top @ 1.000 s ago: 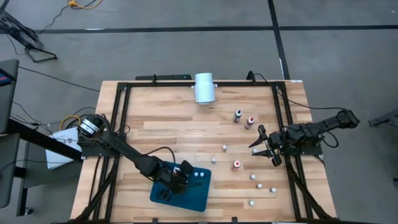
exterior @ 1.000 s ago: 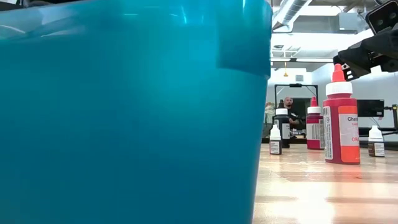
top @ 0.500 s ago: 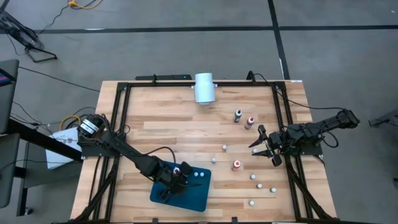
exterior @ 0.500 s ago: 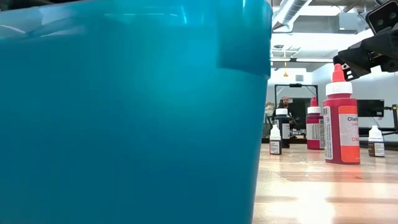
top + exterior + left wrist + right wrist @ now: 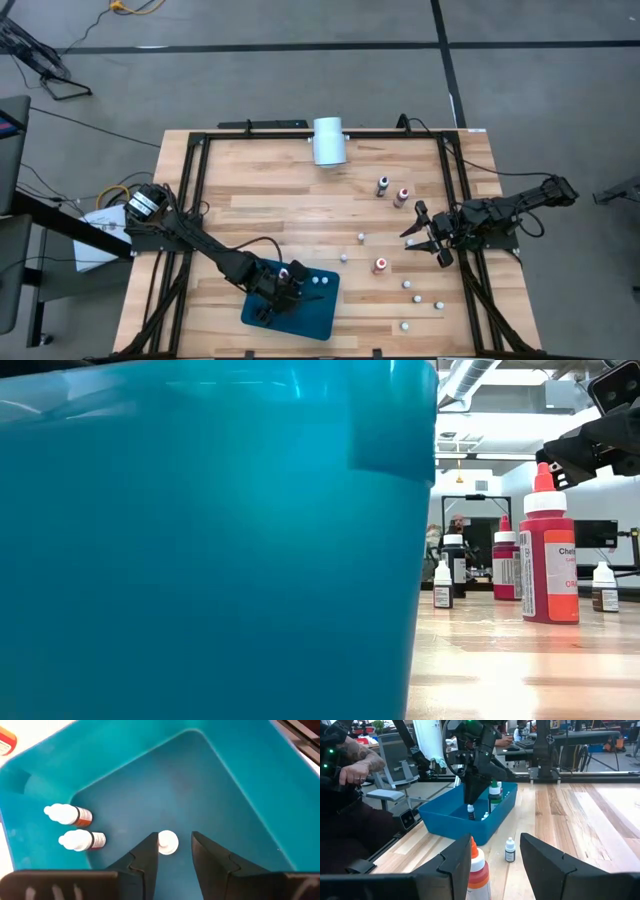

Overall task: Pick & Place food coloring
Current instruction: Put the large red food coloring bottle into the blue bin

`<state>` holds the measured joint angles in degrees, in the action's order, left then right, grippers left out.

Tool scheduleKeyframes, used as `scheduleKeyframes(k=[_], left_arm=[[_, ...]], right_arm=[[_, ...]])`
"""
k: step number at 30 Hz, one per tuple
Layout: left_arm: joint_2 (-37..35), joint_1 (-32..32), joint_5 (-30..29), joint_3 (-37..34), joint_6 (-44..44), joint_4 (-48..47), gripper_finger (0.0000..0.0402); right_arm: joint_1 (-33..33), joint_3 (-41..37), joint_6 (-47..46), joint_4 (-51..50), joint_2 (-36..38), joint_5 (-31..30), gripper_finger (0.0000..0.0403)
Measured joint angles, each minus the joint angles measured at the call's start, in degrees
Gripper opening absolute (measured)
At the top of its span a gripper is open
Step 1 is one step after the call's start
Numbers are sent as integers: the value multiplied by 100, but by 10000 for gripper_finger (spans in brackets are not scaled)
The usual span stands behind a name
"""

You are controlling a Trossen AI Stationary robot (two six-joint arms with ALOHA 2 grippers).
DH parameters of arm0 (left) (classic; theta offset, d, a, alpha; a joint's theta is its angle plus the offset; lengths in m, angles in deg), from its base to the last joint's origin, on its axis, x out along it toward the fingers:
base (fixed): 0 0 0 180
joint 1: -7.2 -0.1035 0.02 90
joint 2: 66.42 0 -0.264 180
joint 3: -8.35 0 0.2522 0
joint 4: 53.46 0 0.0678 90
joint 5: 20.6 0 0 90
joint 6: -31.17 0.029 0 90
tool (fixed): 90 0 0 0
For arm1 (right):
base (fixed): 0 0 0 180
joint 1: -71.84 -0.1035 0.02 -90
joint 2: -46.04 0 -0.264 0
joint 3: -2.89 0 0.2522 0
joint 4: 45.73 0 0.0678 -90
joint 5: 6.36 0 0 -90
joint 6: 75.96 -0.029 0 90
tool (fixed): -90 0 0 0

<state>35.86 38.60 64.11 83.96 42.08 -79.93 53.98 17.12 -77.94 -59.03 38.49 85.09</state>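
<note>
A few bottles binned, most still out on the surface

The left end effector (image 5: pixel 172 851), inside the teal tray (image 5: pixel 240 790) near the surface's front edge, has its fingers slightly apart around an upright small bottle (image 5: pixel 168 842); several more bottles (image 5: pixel 75 827) stand there. Roughly nine bottles (image 5: pixel 404 284) remain toward the right edge, where the right end effector (image 5: pixel 425 236) waits, fingers apart.

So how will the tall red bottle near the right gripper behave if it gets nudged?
The tall red bottle stands upright on a narrow base with a pointed tip, so it probably tips sooner than it slides. Its rounded body would likely roll once down. The right gripper, open, hovers beside it.
</note>
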Motion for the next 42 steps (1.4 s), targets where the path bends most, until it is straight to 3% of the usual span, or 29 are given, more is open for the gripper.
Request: scheduleKeyframes(k=[10, 17, 24, 32, 38, 42], left_arm=[[-71, 111, -372, 375, 455, -270, 105], [-846, 59, -601, 50, 588, -504, 105], [-2658, -295, -841, -1382, 647, -212, 105], [-5239, -1357, -922, -3390, 964, 625, 105], [-6968, -1979, -914, -4839, 1056, 1814, 105], [-7711, -2119, -874, -5743, 1255, 2920, 105]], right_arm=[[0, 0, 1, -2, 2, 0, 159], [0, 0, 1, -1, 1, 0, 159], [0, 0, 2, -2, 0, 0, 159], [0, 0, 0, -2, 2, 0, 159], [0, 0, 0, 2, 2, 0, 159], [0, 0, 0, 0, 2, 0, 159]])
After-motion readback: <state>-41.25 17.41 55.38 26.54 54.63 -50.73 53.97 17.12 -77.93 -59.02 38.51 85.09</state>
